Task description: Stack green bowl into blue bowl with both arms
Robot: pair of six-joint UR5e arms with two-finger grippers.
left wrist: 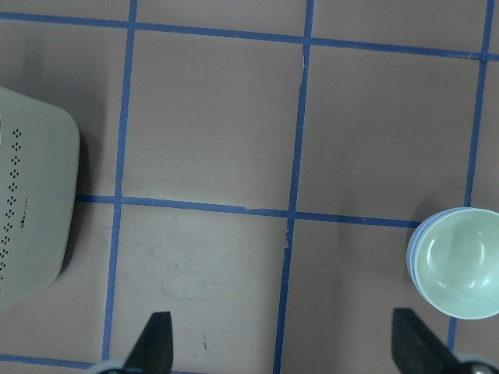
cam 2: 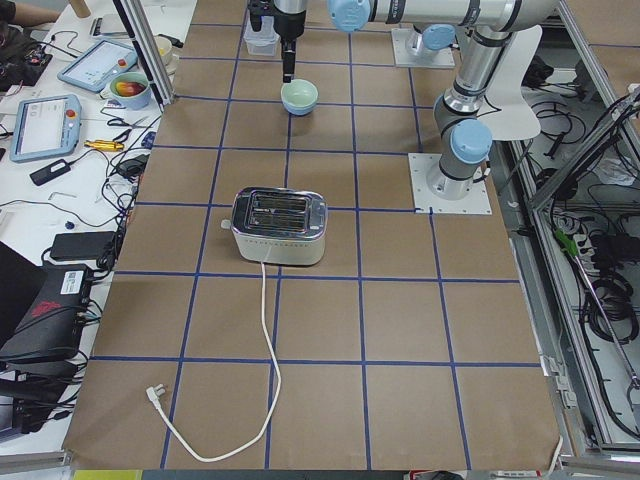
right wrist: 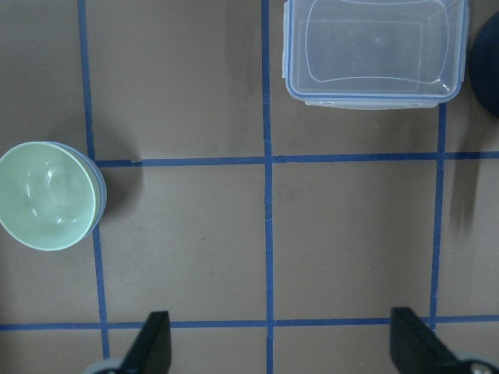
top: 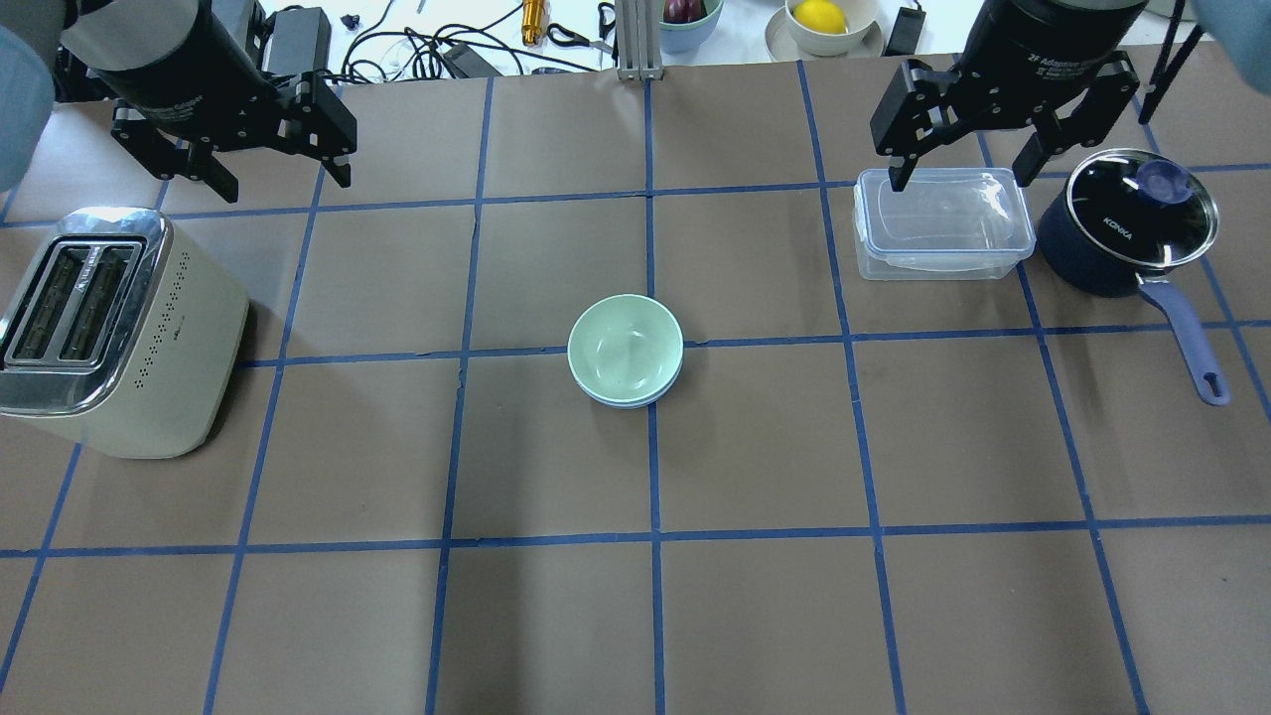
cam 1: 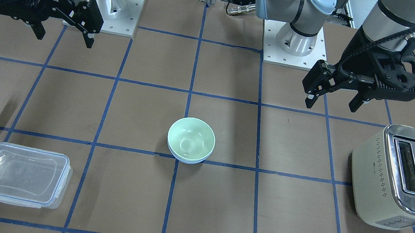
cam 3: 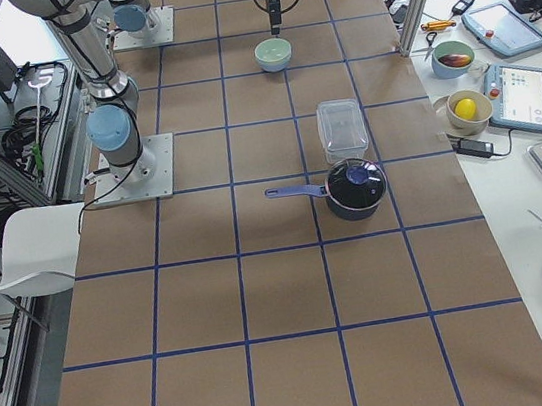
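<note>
The green bowl (top: 626,348) sits nested inside the blue bowl (top: 628,400) at the table's middle; only the blue rim shows under it. The stack also shows in the front view as the green bowl (cam 1: 191,138) over the blue bowl (cam 1: 188,160), and in both wrist views (left wrist: 458,263) (right wrist: 48,195). My left gripper (top: 280,177) is open and empty, raised at the far left above bare table between the toaster and the bowls. My right gripper (top: 961,169) is open and empty, raised at the far right over bare table between the bowls and the clear container. Both are well away from the bowls.
A cream toaster (top: 114,328) stands at the left. A clear plastic container (top: 941,223) and a dark navy saucepan (top: 1132,223) with a glass lid and blue handle stand at the right. Bowls with fruit and cables lie beyond the table's far edge.
</note>
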